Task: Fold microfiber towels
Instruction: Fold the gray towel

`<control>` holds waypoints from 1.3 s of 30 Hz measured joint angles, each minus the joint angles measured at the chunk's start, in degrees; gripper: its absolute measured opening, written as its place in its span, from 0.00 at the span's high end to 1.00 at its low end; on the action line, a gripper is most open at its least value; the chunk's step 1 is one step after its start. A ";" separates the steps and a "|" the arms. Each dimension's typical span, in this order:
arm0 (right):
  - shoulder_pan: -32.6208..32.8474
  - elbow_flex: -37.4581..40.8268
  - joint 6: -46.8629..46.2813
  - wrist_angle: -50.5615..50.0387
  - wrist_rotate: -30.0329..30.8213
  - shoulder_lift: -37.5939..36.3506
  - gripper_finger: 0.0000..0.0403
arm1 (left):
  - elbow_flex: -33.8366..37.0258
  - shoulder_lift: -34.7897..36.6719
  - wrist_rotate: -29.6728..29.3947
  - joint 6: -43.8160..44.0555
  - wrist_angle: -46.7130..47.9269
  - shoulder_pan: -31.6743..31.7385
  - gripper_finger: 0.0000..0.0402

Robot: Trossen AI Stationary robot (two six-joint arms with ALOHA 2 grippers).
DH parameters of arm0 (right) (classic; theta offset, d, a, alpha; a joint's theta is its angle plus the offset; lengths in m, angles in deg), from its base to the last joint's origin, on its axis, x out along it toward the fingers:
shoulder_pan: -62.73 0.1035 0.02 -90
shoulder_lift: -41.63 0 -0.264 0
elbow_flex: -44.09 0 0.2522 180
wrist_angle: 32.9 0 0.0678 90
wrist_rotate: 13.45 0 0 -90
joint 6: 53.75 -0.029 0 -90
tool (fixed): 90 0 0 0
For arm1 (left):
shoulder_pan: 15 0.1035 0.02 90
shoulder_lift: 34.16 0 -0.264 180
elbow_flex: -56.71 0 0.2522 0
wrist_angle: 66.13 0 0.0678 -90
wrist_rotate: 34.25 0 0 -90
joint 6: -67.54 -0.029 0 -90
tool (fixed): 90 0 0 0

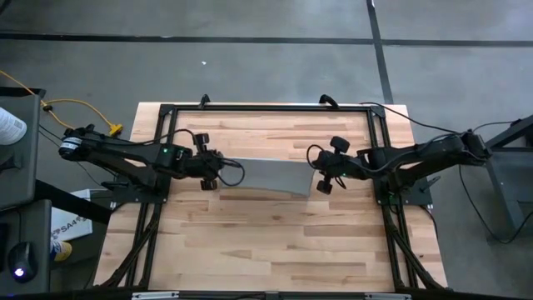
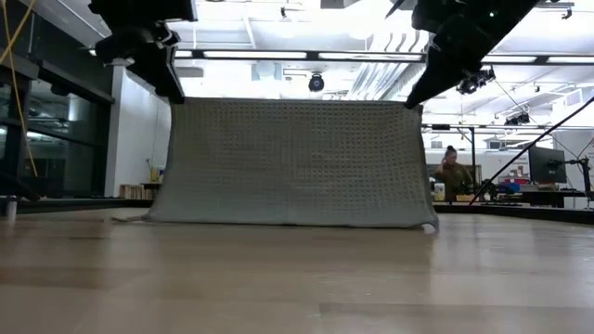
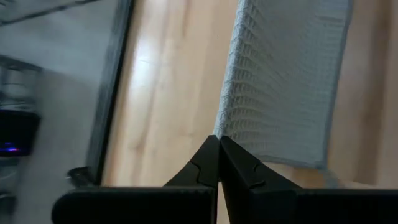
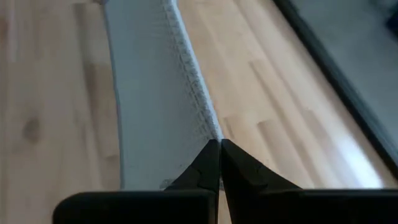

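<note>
Bare light wooden plank table (image 2: 297,278) fills the near part of the low view. Beyond it, the light grey-blue square microfiber towel (image 2: 292,162) hangs as an upright sheet, top edge stretched level between both arms, bottom edge touching the table, a small crumple at its lower right corner. This view most plainly shows the towel lifted. From above in the high view the same towel (image 1: 271,177) reads as a narrow grey band at the table's middle, between the two grippers.

Left gripper (image 1: 218,171) sits at the towel's left end, right gripper (image 1: 326,173) at its right end, both over the middle of the table. The high view does not show the jaws clearly. The wrist views do: left gripper (image 3: 219,149) has jaws pinched closed on a top corner of the towel (image 3: 286,81), waffle-like texture visible. Right gripper (image 4: 219,155) has jaws closed the same way on the other top corner of the towel (image 4: 155,106).

Black metal frame (image 1: 266,108) edges the table in the high view, with a yellow cable (image 1: 75,107) on the grey floor off the far left. Low view alone shows the room behind: a person (image 2: 453,172) seated far right at a desk, ceiling lights above.
</note>
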 joint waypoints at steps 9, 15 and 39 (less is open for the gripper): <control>-3.11 0.00 7.83 4.82 9.05 0.02 0.99 | -0.02 -0.01 -13.05 -4.49 -3.54 0.03 1.00; -1.84 0.02 5.18 4.29 -0.02 0.02 0.99 | 0.04 -0.01 -3.29 0.67 -1.99 -1.28 1.00; 6.70 0.04 -10.63 2.93 -23.33 11.89 0.99 | 17.49 -1.91 25.69 13.92 -20.12 -7.88 1.00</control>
